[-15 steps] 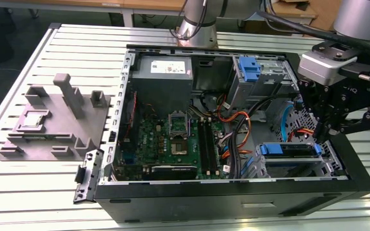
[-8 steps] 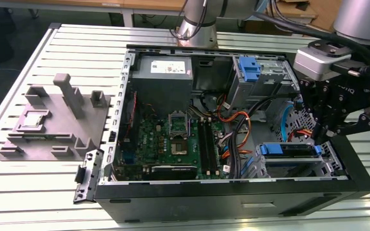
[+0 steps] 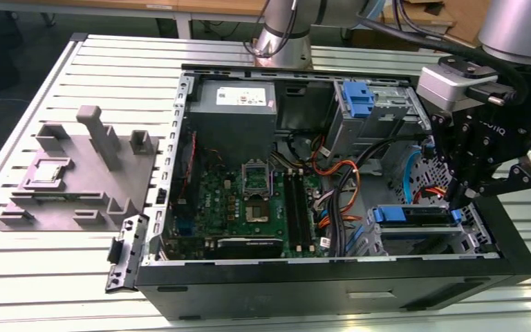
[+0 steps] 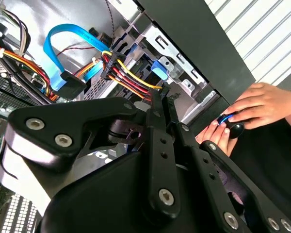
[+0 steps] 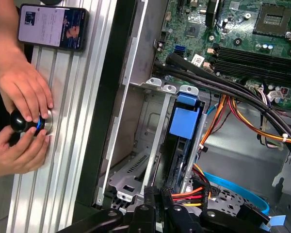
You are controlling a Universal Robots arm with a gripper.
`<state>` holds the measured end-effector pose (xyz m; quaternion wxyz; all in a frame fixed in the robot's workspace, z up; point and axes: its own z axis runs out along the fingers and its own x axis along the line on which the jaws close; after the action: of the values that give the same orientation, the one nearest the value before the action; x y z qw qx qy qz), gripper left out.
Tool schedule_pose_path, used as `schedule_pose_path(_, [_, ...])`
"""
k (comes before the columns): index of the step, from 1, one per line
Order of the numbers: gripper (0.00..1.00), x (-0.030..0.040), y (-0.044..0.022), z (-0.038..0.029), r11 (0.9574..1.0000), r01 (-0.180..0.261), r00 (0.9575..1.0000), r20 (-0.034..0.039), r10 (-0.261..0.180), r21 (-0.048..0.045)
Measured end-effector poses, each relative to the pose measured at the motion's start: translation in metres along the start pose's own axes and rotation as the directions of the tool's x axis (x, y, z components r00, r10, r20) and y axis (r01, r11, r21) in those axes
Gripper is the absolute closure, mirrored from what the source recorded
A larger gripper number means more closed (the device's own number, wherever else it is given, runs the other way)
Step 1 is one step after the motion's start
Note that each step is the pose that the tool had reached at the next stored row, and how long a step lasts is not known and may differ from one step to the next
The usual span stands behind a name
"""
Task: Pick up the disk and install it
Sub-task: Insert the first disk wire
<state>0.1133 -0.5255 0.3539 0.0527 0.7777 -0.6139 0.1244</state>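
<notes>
Gripper (image 3: 459,197) low above seated disk (image 3: 416,214).

An open computer case (image 3: 334,280) lay on a slatted metal table (image 3: 53,277). The gripper (image 3: 464,197) hung inside the case at the exterior view's right — just above the disk (image 3: 417,216), which sat in a drive bay. A grey fixture (image 3: 77,173) stood right beside the case at the left.

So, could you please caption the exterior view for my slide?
Robot hand poised above the blue-framed disk in the open computer case.
</notes>
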Motion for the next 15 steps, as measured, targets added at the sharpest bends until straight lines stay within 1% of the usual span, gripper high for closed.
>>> schedule_pose_path(10, [0.84,-0.0001,0.0000,0.0001,1.0000,-0.005,1.0000,-0.0002,0.005,-0.0014])
schedule_pose_path(12, [0.84,-0.0002,-0.0001,0.0004,0.9996,-0.028,0.9996,-0.0018,0.028,-0.0073])
schedule_pose_path(15, [0.84,-0.0003,0.0000,0.0009,0.9976,-0.067,0.9977,-0.0053,0.067,-0.0180])
